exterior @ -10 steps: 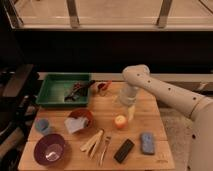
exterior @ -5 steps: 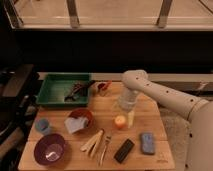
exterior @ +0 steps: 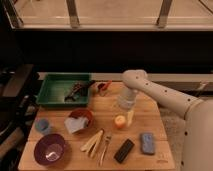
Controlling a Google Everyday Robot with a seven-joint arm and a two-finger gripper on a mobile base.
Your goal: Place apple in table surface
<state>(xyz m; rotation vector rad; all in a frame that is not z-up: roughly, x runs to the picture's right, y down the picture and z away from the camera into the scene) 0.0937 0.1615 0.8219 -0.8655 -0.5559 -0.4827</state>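
Note:
The apple (exterior: 119, 122), small, round and orange-yellow, rests on the light tan wooden table surface (exterior: 145, 117) near its middle. My gripper (exterior: 128, 114) hangs from the white arm that reaches in from the right. It points down just above and to the right of the apple, very close to it. I cannot see whether it touches the apple.
A green tray (exterior: 54, 95) with dark items sits at the back left, and a red object with a dark handle (exterior: 103, 87) beside it. A blue cup (exterior: 42, 125), purple bowl (exterior: 50, 149), brown bowl with cloth (exterior: 79, 121), wooden utensils (exterior: 92, 142), black block (exterior: 124, 150) and blue sponge (exterior: 147, 142) lie along the front.
The arm has lowered slightly toward the table. The apple stays in the same place.

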